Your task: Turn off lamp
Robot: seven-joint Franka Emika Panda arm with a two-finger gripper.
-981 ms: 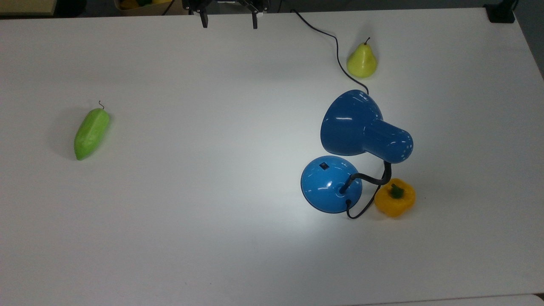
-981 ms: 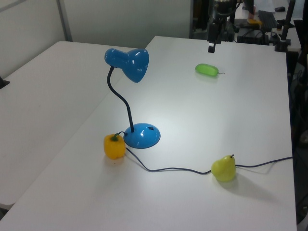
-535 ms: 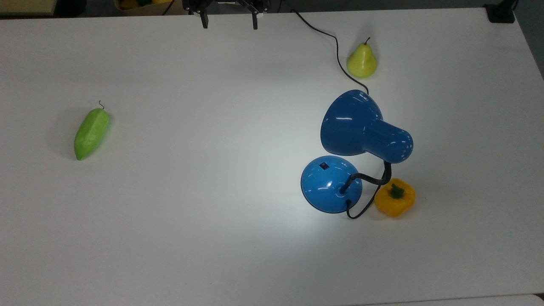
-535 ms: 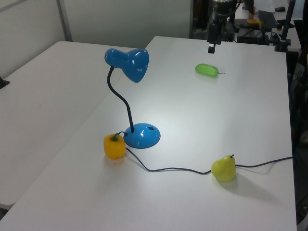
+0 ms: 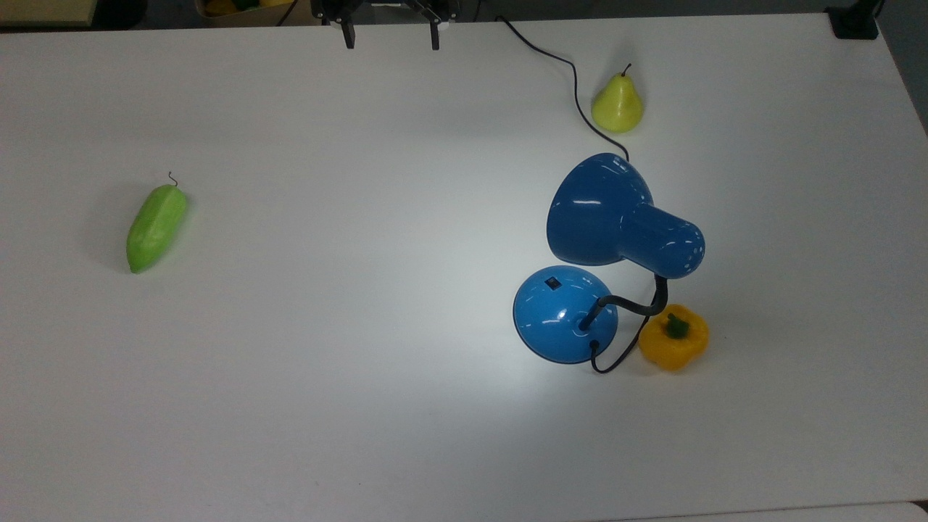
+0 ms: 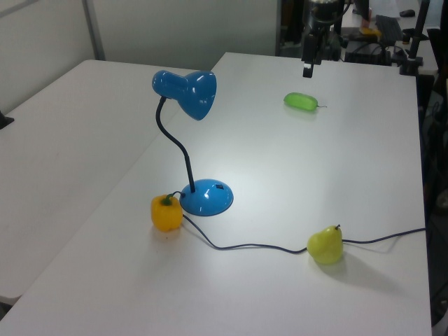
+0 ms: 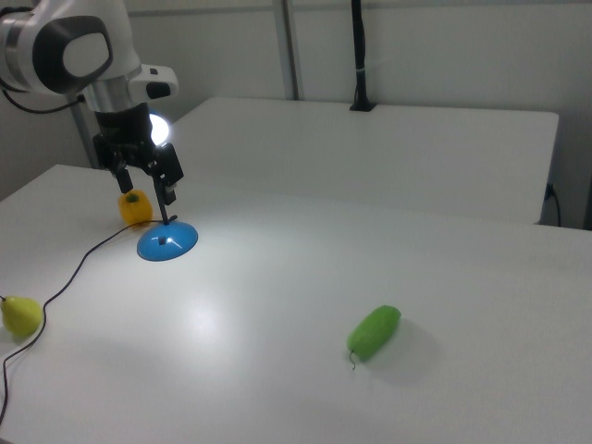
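Observation:
The lamp stands on the white table, its glossy blue shade (image 5: 609, 214) raised on a black bendy neck over the round blue base (image 5: 564, 313). A small black switch (image 5: 553, 283) sits on the base. The lamp is lit and throws a bright patch on the table. In the left view the shade (image 6: 189, 89) and base (image 6: 207, 197) stand near the table's left edge. My gripper (image 5: 391, 40) hangs open at the top view's upper edge, far from the lamp, with nothing between its fingers. In the right view the gripper (image 7: 146, 183) overlaps the shade.
A yellow-green pear (image 5: 617, 104) stands beside the lamp's black cord (image 5: 573, 80). A yellow bell pepper (image 5: 673, 337) sits right beside the base. A green cucumber-like vegetable (image 5: 156, 227) lies far off at the top view's left. The table edge (image 6: 427, 210) runs along the left view's right.

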